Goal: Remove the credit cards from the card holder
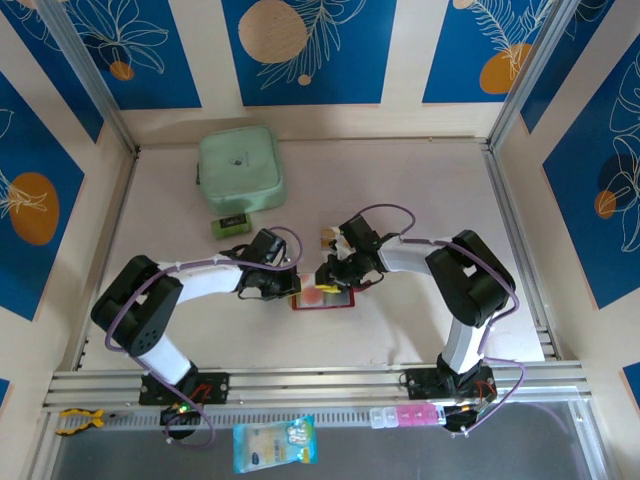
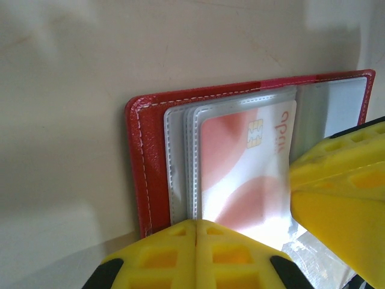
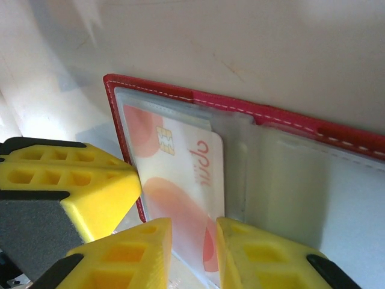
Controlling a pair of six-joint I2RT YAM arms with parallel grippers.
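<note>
On the counter [image 1: 420, 200] between the arms, clenched left jaws press the open card holder [image 1: 330, 300]; right jaws, slightly parted, straddle the red-marked card [image 3: 180, 180], still sleeved. A tug could drag the holder if the press slips.

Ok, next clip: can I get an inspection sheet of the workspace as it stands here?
Surface: pale table, no spills seen.
Job's things: card holder lies open; whitish card with red shapes sits in a clear sleeve; small tan card-like item lies behind the holder, too small to identify.
Clutter: mint-green zip case; green-and-black block.
Grippers: left gripper shut, tips at the holder's near edge; right gripper open, jaws either side of the card's end.
Cables: purple cables run along both arms, off the holder.
Surroundings: blue patterned wall panels; packet in front of the rail.
</note>
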